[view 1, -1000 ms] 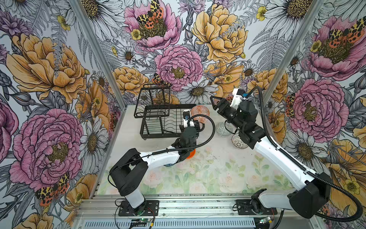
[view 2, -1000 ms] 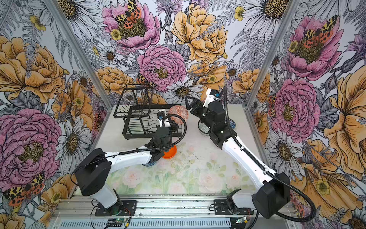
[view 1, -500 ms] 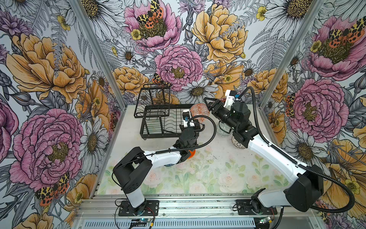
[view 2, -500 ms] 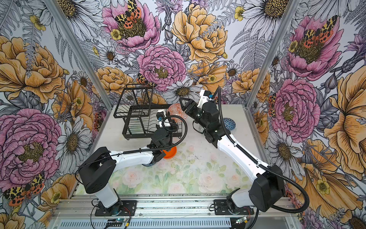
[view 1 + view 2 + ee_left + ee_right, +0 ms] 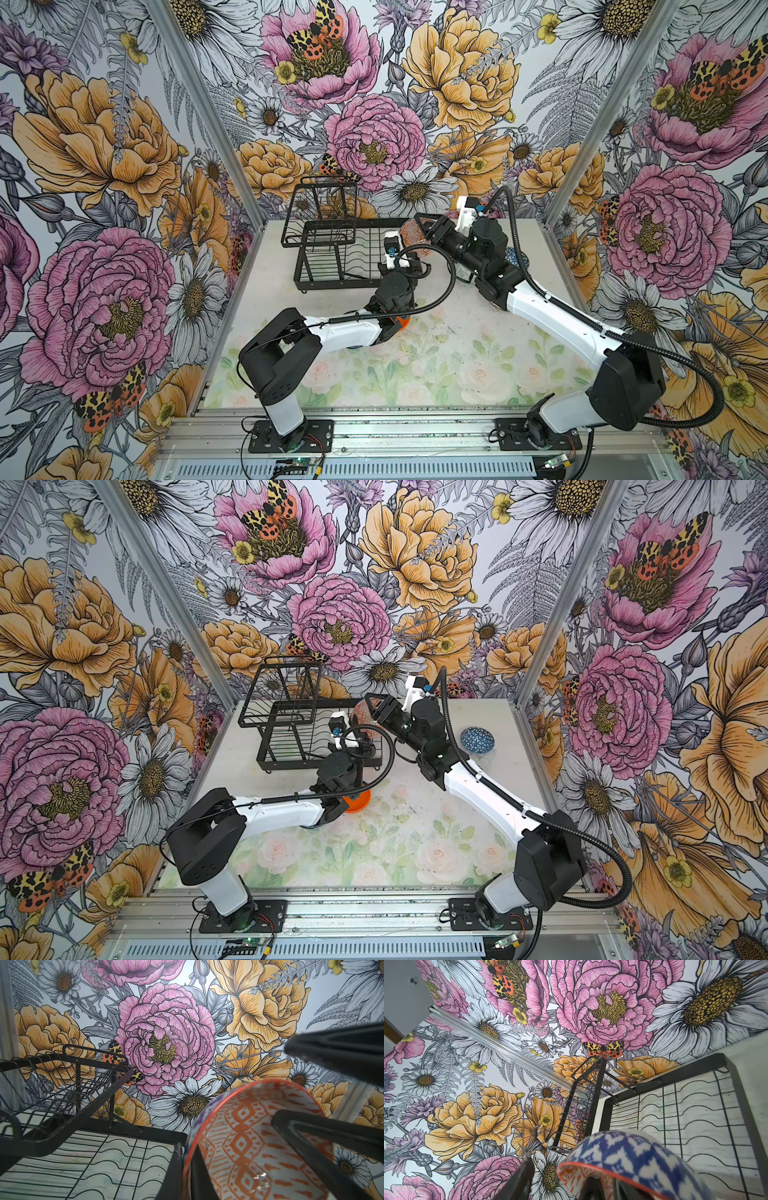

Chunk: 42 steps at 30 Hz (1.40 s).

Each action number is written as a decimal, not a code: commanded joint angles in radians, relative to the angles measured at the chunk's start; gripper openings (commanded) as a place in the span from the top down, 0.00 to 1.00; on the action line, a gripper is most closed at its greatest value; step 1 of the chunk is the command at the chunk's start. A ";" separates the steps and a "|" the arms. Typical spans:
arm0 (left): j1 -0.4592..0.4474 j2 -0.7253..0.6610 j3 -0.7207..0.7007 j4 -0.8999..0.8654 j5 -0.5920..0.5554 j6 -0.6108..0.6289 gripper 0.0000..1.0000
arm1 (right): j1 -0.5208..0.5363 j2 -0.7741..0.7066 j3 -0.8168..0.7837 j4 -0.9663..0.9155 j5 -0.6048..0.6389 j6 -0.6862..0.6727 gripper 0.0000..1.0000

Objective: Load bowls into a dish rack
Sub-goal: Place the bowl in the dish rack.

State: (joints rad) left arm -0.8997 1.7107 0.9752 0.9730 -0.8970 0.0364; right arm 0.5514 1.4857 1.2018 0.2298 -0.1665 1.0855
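Left gripper [image 5: 185, 1169] pinches orange-white bowl [image 5: 245, 1136] on edge; right gripper [image 5: 560, 1168] straddles rim, jaws apart (handover regrip, I reckon).

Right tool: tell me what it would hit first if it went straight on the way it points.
The orange-white bowl, held in the left tool: its rim lies between the open fingers of the right tool. Beyond it, probably the dish rack, though depth is unclear.
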 commanded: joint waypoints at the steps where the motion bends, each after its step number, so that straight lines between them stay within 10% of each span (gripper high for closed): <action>1: -0.011 -0.008 -0.029 0.126 -0.005 0.035 1.00 | 0.007 0.033 0.051 0.040 -0.018 0.015 0.43; 28: -0.070 0.030 -0.078 0.376 -0.041 0.227 1.00 | 0.009 0.077 0.072 0.003 0.043 -0.041 1.00; 42: -0.074 -0.004 -0.076 0.261 -0.002 0.197 1.00 | 0.009 0.061 0.089 -0.065 0.082 -0.137 1.00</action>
State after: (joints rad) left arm -0.9264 1.7584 0.9005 1.1793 -0.9649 0.2344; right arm 0.5888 1.5402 1.2537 0.1635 -0.2222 1.0676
